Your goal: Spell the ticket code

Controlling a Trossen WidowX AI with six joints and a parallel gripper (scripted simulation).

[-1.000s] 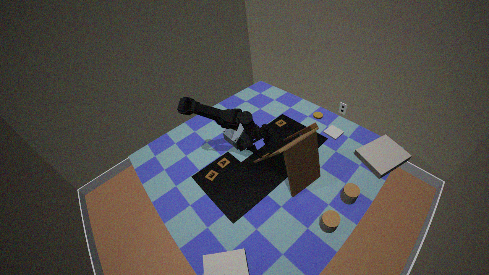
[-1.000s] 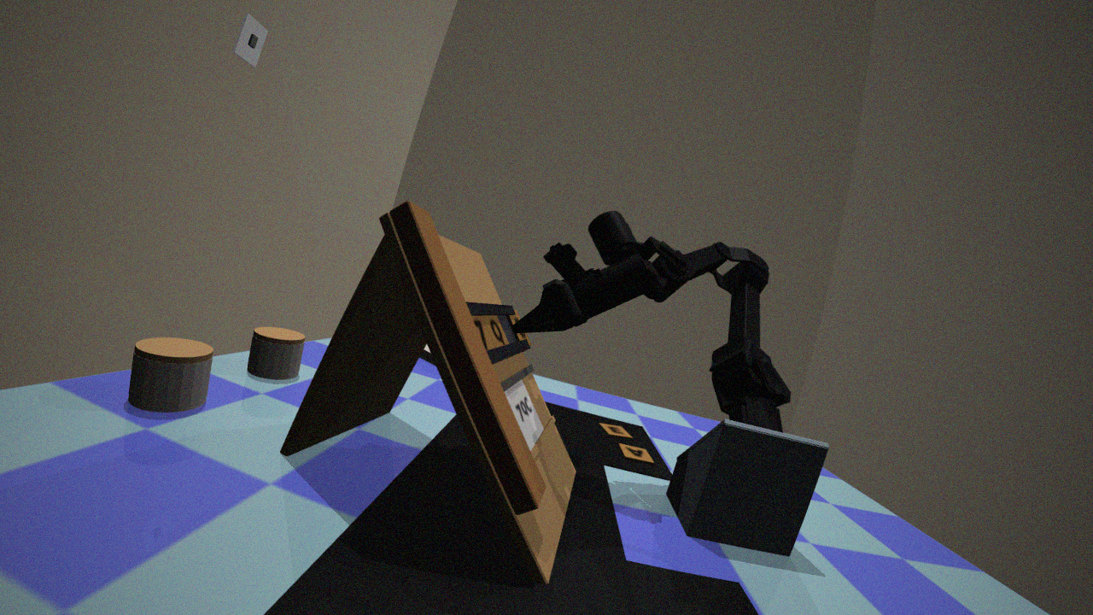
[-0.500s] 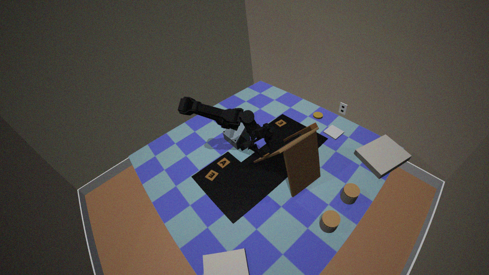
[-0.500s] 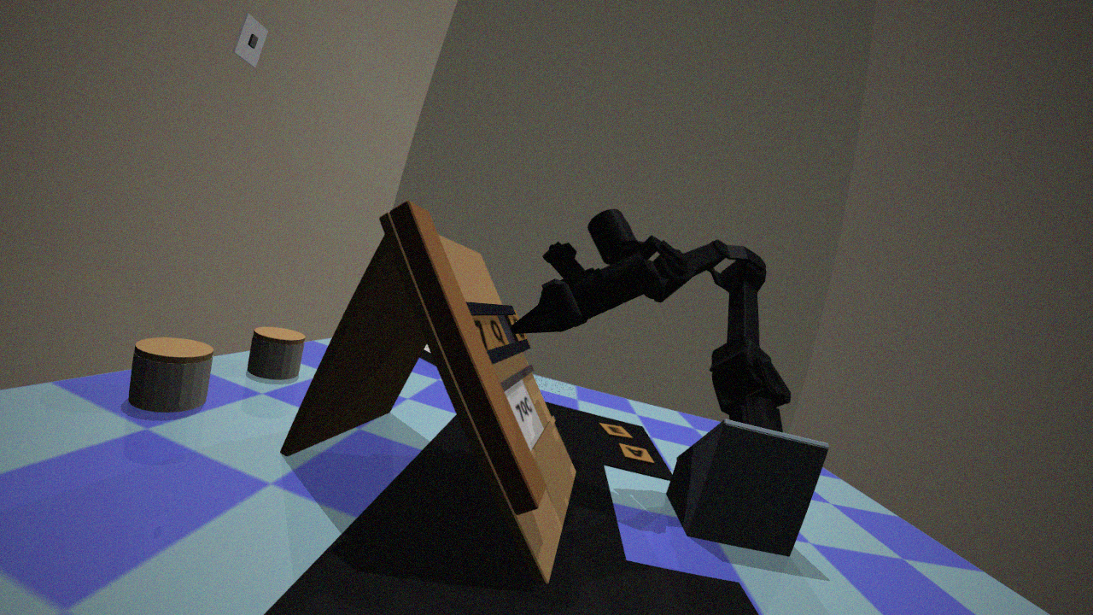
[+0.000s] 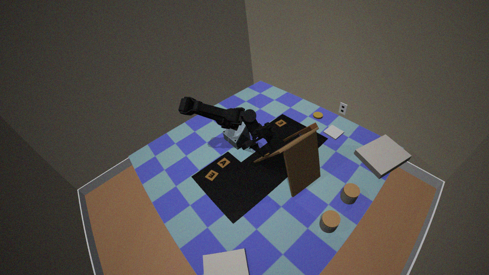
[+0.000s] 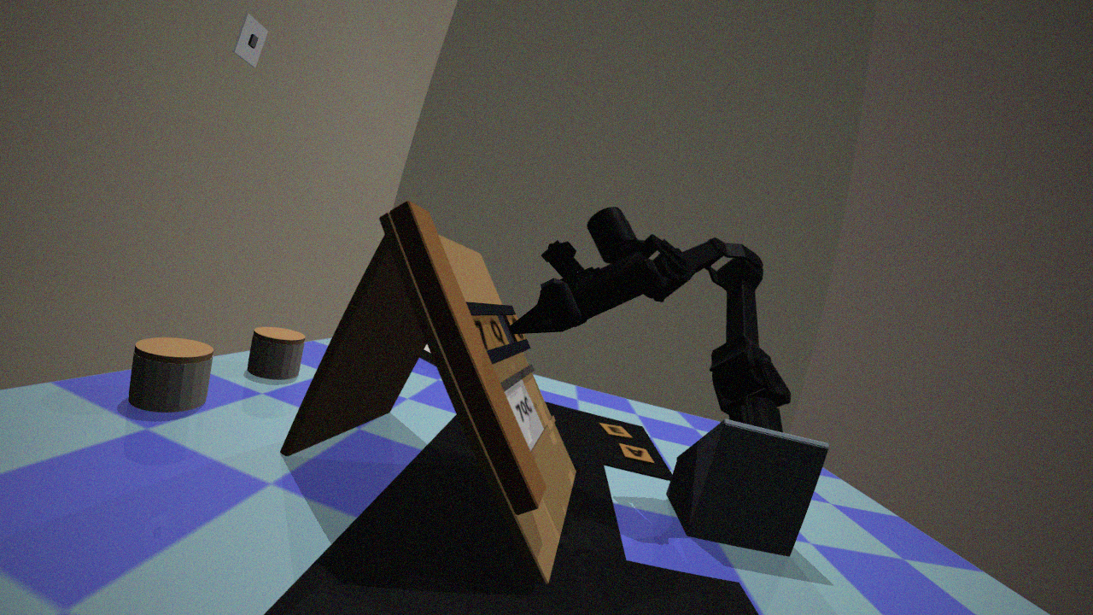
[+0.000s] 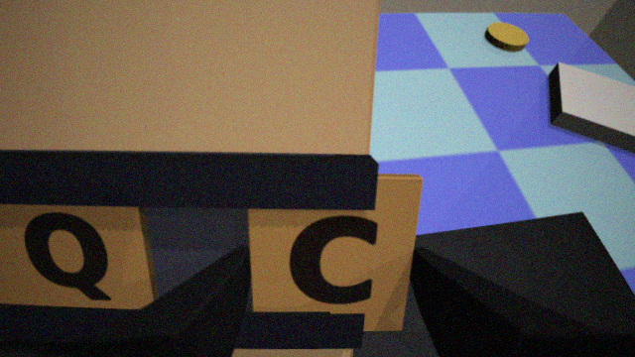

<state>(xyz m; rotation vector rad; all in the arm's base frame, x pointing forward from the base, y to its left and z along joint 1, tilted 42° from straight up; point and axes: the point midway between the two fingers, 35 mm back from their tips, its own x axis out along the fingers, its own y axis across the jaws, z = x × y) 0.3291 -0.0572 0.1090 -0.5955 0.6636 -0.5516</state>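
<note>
Tile C (image 7: 333,260) is pinched between the tool's fingers in the wrist view, one finger at each side edge. It is seated partway in the rail (image 7: 189,179), its right part projecting past the open end. Tile Q (image 7: 66,258) lies to its left, across a gap bridged by the near finger. The remaining push is judged to be leftward along the rail, with that finger likely to meet Q before C does.

In the exterior view, 7 and Q are shown in the rail on the board (image 6: 466,267), and 7QC is printed on the ticket (image 6: 524,412); C is mostly masked by the tool (image 6: 517,330).

In the top view, tiles A (image 5: 223,162) and E (image 5: 211,175), perhaps a 3, are left on the black mat (image 5: 235,198).
</note>
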